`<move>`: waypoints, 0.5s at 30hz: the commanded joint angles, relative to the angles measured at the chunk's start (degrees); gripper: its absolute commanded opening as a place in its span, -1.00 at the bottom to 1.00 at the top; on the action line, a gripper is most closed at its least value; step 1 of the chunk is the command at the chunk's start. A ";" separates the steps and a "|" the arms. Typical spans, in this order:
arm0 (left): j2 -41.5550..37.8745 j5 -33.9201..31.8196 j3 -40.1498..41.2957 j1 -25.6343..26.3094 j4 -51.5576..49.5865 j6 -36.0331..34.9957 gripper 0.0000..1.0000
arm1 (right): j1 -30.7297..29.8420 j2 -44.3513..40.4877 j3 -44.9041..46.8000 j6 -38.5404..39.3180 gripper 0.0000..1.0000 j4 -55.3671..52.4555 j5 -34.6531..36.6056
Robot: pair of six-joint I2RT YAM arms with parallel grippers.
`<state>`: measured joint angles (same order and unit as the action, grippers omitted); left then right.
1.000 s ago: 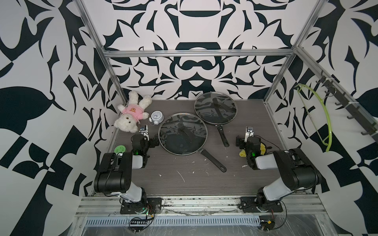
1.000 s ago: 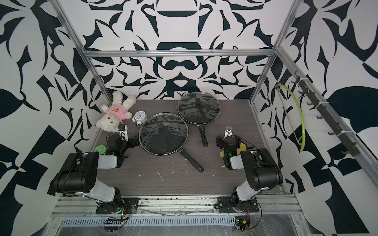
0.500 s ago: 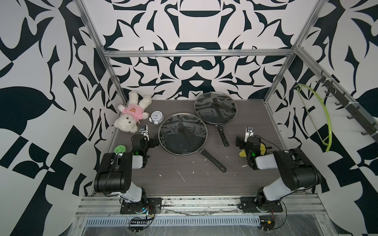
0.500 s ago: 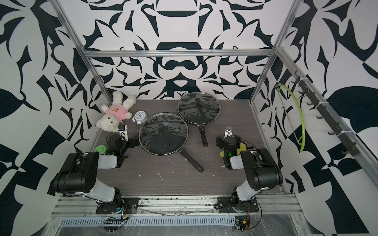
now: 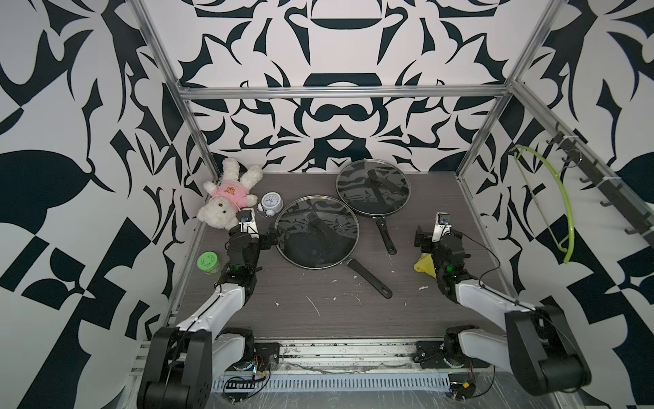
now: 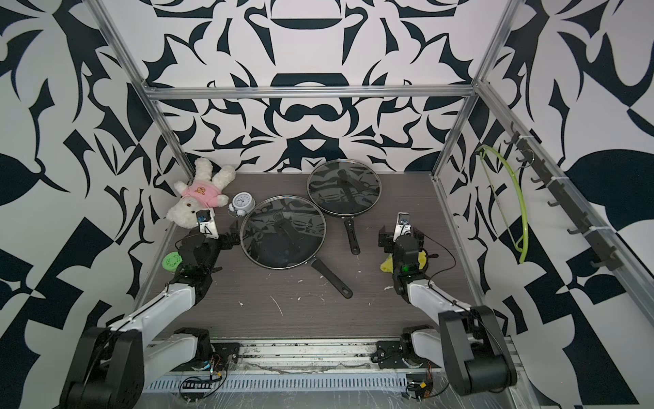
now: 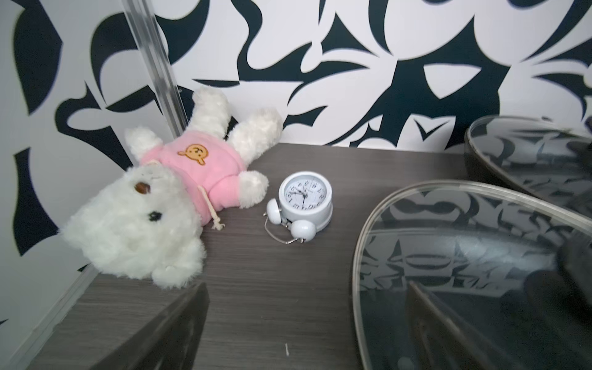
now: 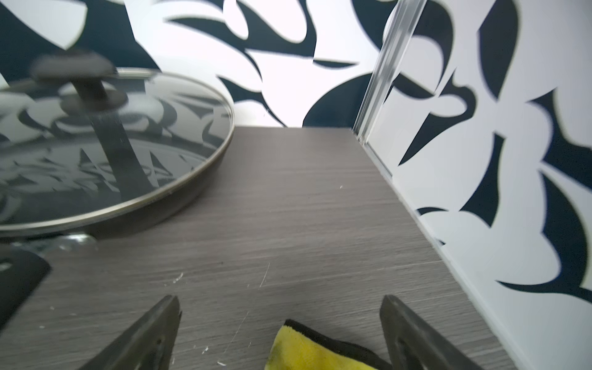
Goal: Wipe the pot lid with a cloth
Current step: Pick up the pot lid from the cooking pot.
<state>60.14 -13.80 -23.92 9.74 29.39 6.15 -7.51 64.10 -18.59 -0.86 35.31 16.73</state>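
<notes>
Both arms reach low and forward. The right gripper (image 8: 278,307) is spread wide, with the fluffy yellow microfibre cloth (image 8: 307,350) lying loose between its jaws. The left gripper (image 7: 304,294) is also released, one jaw at the round glass pot lid (image 7: 464,272).

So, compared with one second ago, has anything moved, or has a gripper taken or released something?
Both arms have moved, from a tucked-up pose to reaching low and forward, but neither gripper has taken or released anything. The left gripper stays open beside the nearer glass lid; the right gripper stays open at the yellow cloth, which lies ungripped on the table. The farther lidded pan, the teddy bear and the alarm clock lie as before.
</notes>
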 commanded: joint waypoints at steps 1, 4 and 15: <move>-2.54 -6.57 -5.62 3.36 -17.65 6.77 0.98 | -0.90 -6.40 -2.24 -1.50 0.99 -10.11 -0.81; -2.05 -10.74 -12.43 8.17 -28.53 14.68 0.98 | -2.04 -10.90 -4.96 -1.20 0.99 -17.75 -1.48; 17.72 -25.54 -42.03 29.63 -58.68 39.17 0.98 | -14.42 -15.31 -12.86 -0.09 0.99 -33.50 -0.39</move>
<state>72.95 -33.36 -60.47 36.12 -16.71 36.47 -18.94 48.58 -28.53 -1.43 6.13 16.10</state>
